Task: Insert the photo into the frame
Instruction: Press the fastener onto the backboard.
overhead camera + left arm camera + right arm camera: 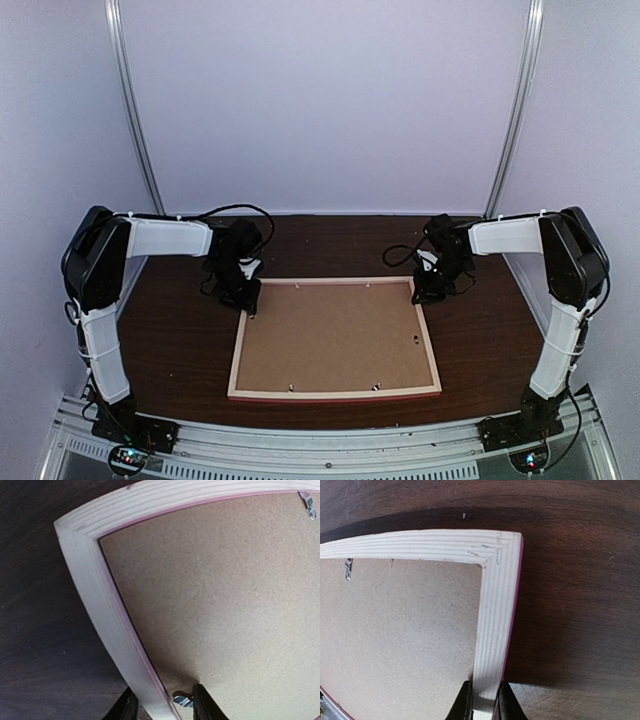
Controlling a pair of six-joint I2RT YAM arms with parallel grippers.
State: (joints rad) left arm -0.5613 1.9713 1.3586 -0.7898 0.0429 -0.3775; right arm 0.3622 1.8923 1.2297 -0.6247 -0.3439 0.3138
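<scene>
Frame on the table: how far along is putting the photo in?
Done, apparently: the frame lies face down with the backing board seated; no photo is visible. In hand: right end effector grips the right rail, left end effector straddles the left. Left: unclear; the photo may be hidden beneath the board.

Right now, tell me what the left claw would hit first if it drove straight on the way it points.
Most likely the frame: the left claw straddles its pale wood rail near a corner, so the rail sits straight ahead between its jaws. Depth is unclear.
</scene>
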